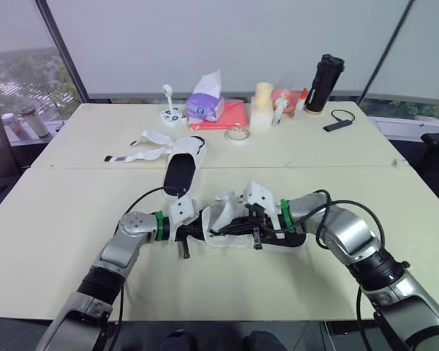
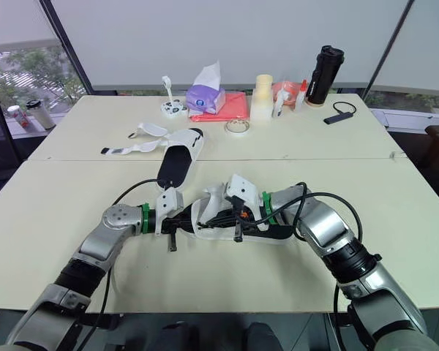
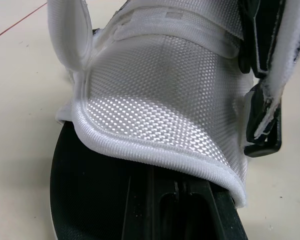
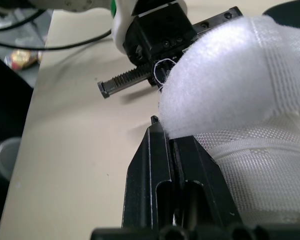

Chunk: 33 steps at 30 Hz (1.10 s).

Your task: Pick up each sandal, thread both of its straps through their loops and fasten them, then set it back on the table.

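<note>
Near sandal (image 1: pixel 238 228): white mesh upper, black sole, lying lengthwise close to the middle of the table's (image 1: pixel 366 183) front edge, sole down. The grippers meet it from either end.

Left gripper (image 1: pixel 196 234): at the sandal's left end. Its fingers (image 3: pixel 190 205) are drawn together under the bound rim of the mesh upper (image 3: pixel 160 100), tucked in between it and the sole.

Right gripper (image 1: pixel 233 228): reaches in over the sandal's right end. Its fingers (image 4: pixel 157 170) are closed against the fuzzy white strap (image 4: pixel 225 75), which bulges up just past their tips. That strap stands raised off the upper and is not laid flat.

Far sandal (image 1: pixel 181 170): same make, farther in toward the table's centre, just left of the midline and across the seam between the two tabletops. Its loose straps (image 1: pixel 143 150) are splayed out flat toward the left edge, unfastened. Its near end is right beside the left gripper.

Along the back edge, left to right:
- purple tissue pack (image 1: pixel 205 104) on a red cloth (image 1: pixel 230 117)
- tape roll (image 1: pixel 238 134) just in front of the cloth
- cream container (image 1: pixel 262 104)
- tall black bottle (image 1: pixel 325 82) toward the back right corner
- small black device (image 1: pixel 338 123) beside the bottle
</note>
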### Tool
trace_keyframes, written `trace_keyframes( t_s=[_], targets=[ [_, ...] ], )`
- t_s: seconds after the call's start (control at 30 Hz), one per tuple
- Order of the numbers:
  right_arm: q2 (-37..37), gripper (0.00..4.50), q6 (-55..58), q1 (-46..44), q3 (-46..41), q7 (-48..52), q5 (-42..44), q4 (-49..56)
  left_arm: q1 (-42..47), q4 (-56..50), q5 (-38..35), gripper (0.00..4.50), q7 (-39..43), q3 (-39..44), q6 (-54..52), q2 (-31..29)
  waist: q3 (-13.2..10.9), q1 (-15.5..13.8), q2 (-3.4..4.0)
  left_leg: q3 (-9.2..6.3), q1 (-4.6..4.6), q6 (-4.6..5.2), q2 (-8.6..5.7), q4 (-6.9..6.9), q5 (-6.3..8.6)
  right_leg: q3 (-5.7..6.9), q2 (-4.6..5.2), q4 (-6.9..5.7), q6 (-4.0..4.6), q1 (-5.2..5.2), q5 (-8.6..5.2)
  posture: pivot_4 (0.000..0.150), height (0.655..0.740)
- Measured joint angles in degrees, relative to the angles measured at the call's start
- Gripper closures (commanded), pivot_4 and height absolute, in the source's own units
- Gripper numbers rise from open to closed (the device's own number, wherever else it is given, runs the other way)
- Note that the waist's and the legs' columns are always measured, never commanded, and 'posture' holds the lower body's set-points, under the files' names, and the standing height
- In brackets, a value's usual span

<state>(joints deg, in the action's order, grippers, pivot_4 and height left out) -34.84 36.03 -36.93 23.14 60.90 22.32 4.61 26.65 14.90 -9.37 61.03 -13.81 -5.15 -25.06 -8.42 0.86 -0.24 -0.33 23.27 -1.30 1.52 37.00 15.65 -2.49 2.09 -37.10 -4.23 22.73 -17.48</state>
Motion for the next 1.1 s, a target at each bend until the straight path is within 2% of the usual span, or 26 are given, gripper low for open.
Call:
trace_keyframes(
  t_s=[0.37, 0.8, 1.1],
  targets=[
    [0.7, 4.48, 19.2, -2.6, -5.6, 3.6, 9.8, -3.4, -0.2, -0.5, 0.0, 4.50, -0.2, 0.0, 0.0, 0.1, 0.0, 0.0, 0.01, 0.07, 0.07, -0.01, -0.06, -0.06, 0.01, 0.12, 0.24, 0.02, 0.01, 0.07, -0.01, 0.150, 0.7400],
    [0.9, 4.48, 15.6, -6.4, -0.4, 4.8, 4.3, -4.5, -0.7, -0.6, 0.0, 4.50, -0.5, 0.1, 0.0, 0.2, 0.1, 0.2, 0.09, 0.11, 0.06, -0.02, -0.08, -0.07, 0.01, 0.13, 0.30, 0.05, 0.04, 0.04, -0.02, 0.150, 0.7400],
    [3.5, 4.48, 19.3, -10.9, 2.3, 5.2, 2.5, -7.2, -0.8, -0.5, 0.0, 4.50, -1.1, 0.1, 0.6, 0.3, 0.1, 0.2, 0.19, 0.13, 0.05, -0.02, -0.10, -0.07, 0.01, 0.14, 0.34, 0.04, 0.04, 0.04, -0.02, 0.150, 0.7400]
  ],
)
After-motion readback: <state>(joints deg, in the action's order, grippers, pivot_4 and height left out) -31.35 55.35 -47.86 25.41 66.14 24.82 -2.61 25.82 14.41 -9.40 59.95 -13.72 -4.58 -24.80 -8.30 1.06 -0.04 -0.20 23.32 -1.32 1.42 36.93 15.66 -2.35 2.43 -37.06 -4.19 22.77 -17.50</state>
